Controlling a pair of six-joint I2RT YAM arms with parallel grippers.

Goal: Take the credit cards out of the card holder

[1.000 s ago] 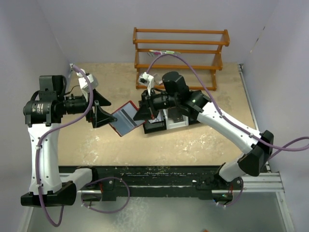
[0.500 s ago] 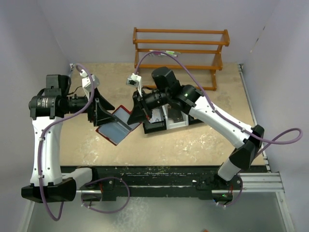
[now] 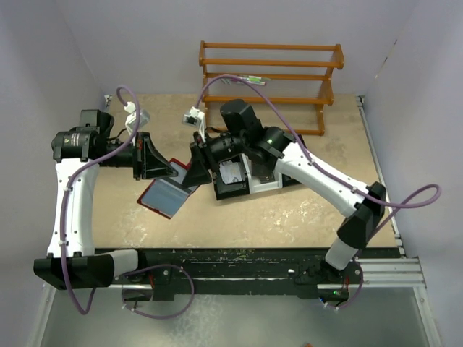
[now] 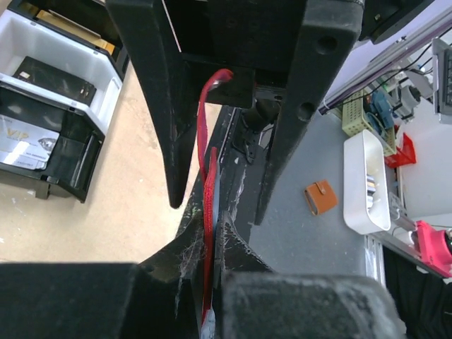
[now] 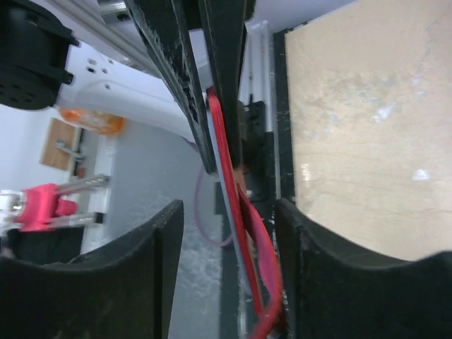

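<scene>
1. Your left gripper (image 3: 168,168) has its two fingers pressed together on the one red wallet (image 3: 165,196), pinching its upper edge.
2. The wallet hangs open in the air over the table (image 3: 275,217), just left of the tray (image 3: 266,181). Its grey-blue inside faces up in the top view.
3. Your right gripper (image 3: 189,172) is spread. Both wrist views show one finger on each side of the wallet's edge, with a gap wider than the wallet.
4. You have one tray with three compartments, and one thing lies in each.
5. One silver card (image 4: 20,145) lies flat in the black end compartment.
6. One black block (image 4: 55,76) is in the white middle compartment, and one gold block (image 4: 74,27) is in the other black end.
7. You cannot tell how many cards are inside the wallet: the sleeves show only as a grey-blue panel.
8. One wooden rack (image 3: 289,76) stands at the back of the table, behind the tray.
</scene>
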